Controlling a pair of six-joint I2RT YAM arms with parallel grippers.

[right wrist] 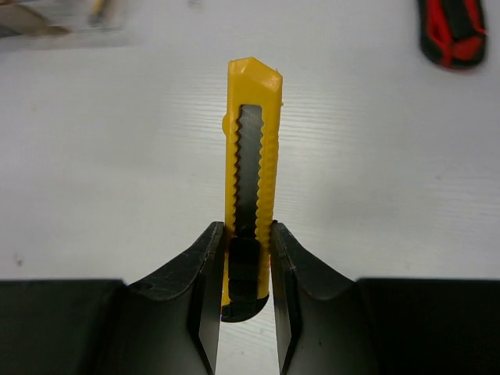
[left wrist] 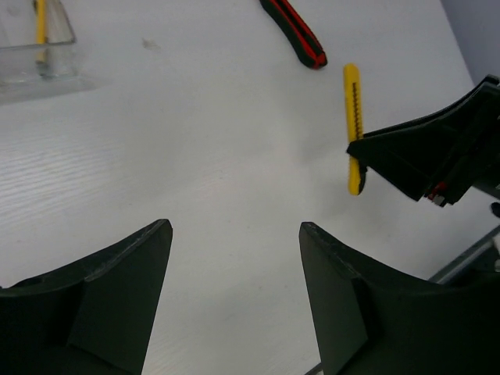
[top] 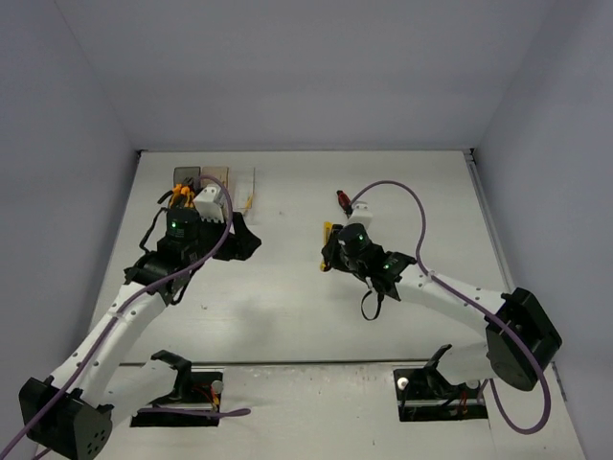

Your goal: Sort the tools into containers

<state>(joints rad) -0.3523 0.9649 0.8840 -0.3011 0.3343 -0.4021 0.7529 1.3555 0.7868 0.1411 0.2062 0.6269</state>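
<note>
My right gripper [top: 329,249] is shut on the yellow utility knife [top: 328,230] near the table's middle; in the right wrist view the fingers [right wrist: 209,266] press both sides of its black rear end [right wrist: 251,172]. The red-handled tool [top: 342,199] lies just beyond it, also in the right wrist view [right wrist: 451,31]. My left gripper [top: 243,240] is open and empty [left wrist: 234,226], near the bins. The dark grey bin [top: 185,175], amber bin [top: 215,175] and clear bin [top: 247,182] stand in a row at the far left. Orange handles [top: 179,199] show by the dark bin.
The left wrist view shows the knife [left wrist: 354,125], the red-handled tool [left wrist: 293,31], the right gripper's black body [left wrist: 437,156] and the clear bin's corner [left wrist: 39,55] holding a yellow-handled tool. Purple cables loop over both arms. Walls close in the table at left, back and right.
</note>
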